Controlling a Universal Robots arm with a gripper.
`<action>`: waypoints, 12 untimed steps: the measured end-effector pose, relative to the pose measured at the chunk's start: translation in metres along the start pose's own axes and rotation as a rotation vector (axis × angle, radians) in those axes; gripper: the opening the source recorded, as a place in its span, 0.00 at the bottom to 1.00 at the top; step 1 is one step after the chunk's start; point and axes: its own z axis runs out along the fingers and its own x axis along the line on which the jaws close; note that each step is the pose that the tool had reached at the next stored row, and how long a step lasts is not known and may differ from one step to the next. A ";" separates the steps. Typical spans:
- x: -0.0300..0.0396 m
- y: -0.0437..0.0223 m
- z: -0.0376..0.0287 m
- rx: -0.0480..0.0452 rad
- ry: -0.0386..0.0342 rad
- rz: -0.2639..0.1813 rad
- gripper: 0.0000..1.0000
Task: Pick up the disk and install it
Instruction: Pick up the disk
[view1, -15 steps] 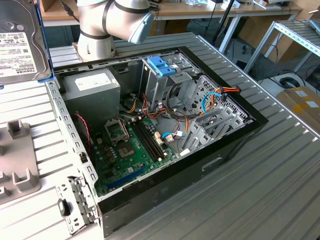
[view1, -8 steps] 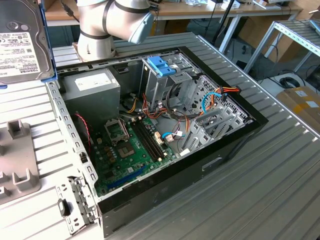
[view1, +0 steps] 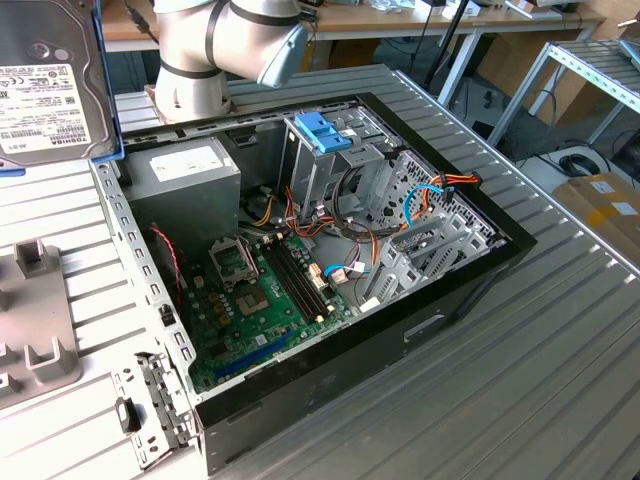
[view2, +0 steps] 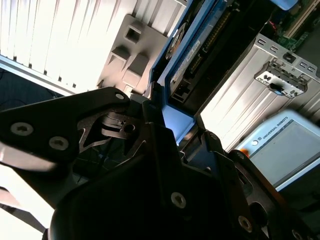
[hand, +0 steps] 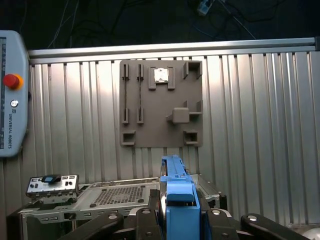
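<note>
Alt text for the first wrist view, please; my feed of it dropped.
The hand is shut on the blue-framed disk, seen edge-on close to the camera. Beyond it a grey slotted plate lies on the ribbed metal table, with a handheld controller off to one side.

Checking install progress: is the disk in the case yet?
No, the disk is outside the open computer case, at the exterior view's upper left.

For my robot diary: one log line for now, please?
hand: shut on blue-framed black-and-silver metal disk | disk: aloft, not yet in open black computer case
</note>
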 end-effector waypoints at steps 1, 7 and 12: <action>-0.0001 -0.0008 0.0000 0.0000 0.0002 0.000 0.37; -0.0004 -0.0060 -0.0001 0.0001 0.0015 0.000 0.37; -0.0007 -0.0102 -0.0001 0.0002 0.0024 0.000 0.37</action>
